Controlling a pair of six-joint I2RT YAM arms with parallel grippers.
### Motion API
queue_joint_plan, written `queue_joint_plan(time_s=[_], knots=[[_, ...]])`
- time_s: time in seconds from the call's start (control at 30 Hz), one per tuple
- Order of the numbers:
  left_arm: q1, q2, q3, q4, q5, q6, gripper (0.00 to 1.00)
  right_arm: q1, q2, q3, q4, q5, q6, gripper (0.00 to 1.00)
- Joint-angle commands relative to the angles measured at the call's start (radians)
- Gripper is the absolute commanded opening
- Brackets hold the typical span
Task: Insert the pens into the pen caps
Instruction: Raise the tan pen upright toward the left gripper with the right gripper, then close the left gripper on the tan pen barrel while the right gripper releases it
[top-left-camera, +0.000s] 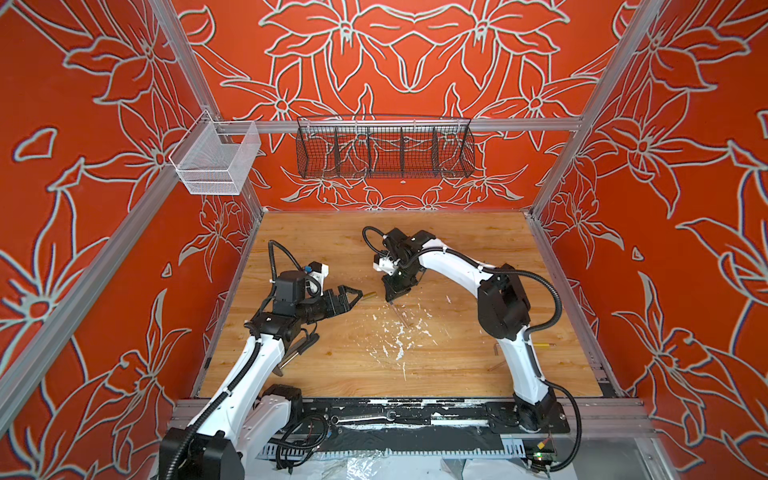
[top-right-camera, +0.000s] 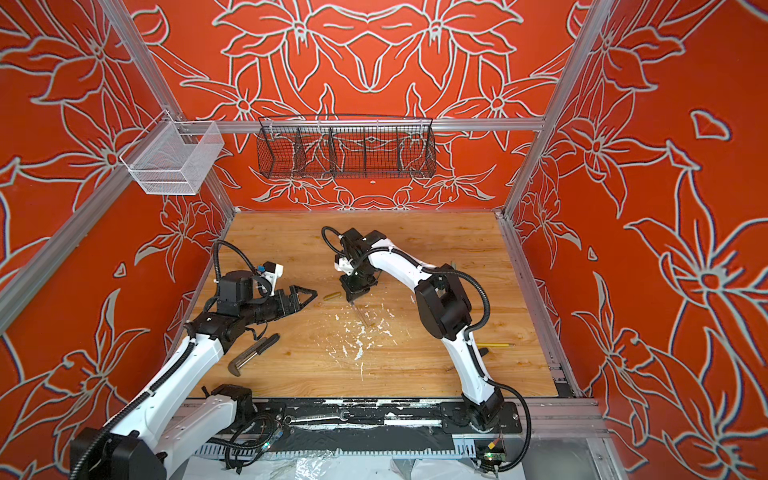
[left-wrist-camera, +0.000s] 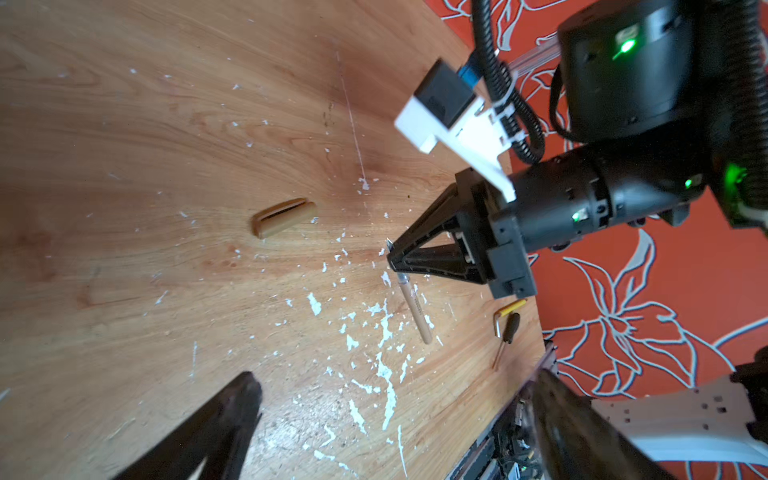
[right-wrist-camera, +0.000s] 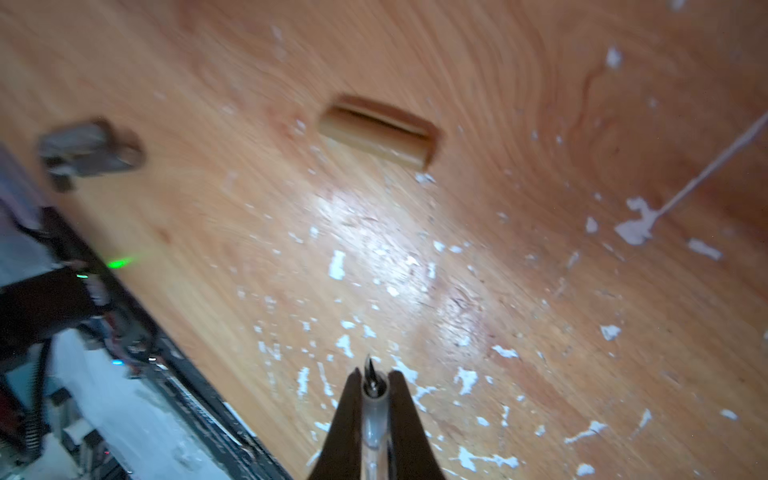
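Observation:
My right gripper (right-wrist-camera: 371, 382) is shut on a pen (left-wrist-camera: 413, 307) close to its dark pointed tip, which pokes out past the fingertips. In both top views the pale barrel (top-left-camera: 399, 314) (top-right-camera: 361, 313) slants down from the right gripper (top-left-camera: 392, 297) (top-right-camera: 352, 297) toward the table. An olive-tan pen cap (top-left-camera: 369, 296) (top-right-camera: 332, 296) (left-wrist-camera: 284, 217) (right-wrist-camera: 380, 133) lies flat on the wood, between the two grippers. My left gripper (top-left-camera: 355, 293) (top-right-camera: 311, 293) (left-wrist-camera: 395, 399) stands wide open and empty, pointing at the cap from just left of it.
White flecks (top-left-camera: 399, 336) cover the middle of the wooden table (top-left-camera: 457, 257). A black-handled tool (top-right-camera: 253, 351) lies by the left arm. A yellow rod (top-left-camera: 540, 345) and a hex key (left-wrist-camera: 505, 311) lie near the right arm. A black wire basket (top-left-camera: 384, 149) and a white mesh basket (top-left-camera: 216, 160) hang on the walls.

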Motion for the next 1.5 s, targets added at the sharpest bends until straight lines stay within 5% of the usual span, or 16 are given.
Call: queue_joint_plan(time_s=[0.0, 0.27, 0.5, 0.6, 0.73, 0.87, 1.0, 1.2, 1.47], knots=[[-0.015, -0.013, -0.016, 0.116, 0.065, -0.038, 0.98, -0.019, -0.069, 0.055, 0.066, -0.202, 0.067, 0.09], [-0.049, 0.036, -0.025, 0.240, 0.082, -0.072, 0.82, -0.027, -0.151, 0.008, 0.358, -0.457, 0.259, 0.08], [-0.056, 0.110, -0.025, 0.389, 0.149, -0.146, 0.47, -0.027, -0.241, -0.194, 0.796, -0.536, 0.511, 0.08], [-0.060, 0.122, -0.020, 0.407, 0.159, -0.155, 0.31, -0.028, -0.256, -0.225, 0.848, -0.519, 0.539, 0.07], [-0.060, 0.122, -0.020, 0.404, 0.158, -0.156, 0.10, -0.028, -0.267, -0.232, 0.855, -0.482, 0.536, 0.06], [-0.060, 0.103, -0.020, 0.361, 0.137, -0.144, 0.01, -0.029, -0.269, -0.233, 0.844, -0.453, 0.531, 0.06], [-0.058, 0.064, -0.002, 0.181, 0.035, -0.108, 0.00, -0.039, -0.238, -0.214, 0.781, -0.442, 0.519, 0.15], [-0.027, -0.048, 0.038, -0.206, -0.261, -0.071, 0.00, -0.043, -0.121, -0.098, 0.549, -0.375, 0.374, 0.46], [0.026, -0.200, 0.039, -0.367, -0.300, -0.059, 0.00, -0.043, 0.145, 0.213, 0.216, -0.262, 0.212, 0.58]])
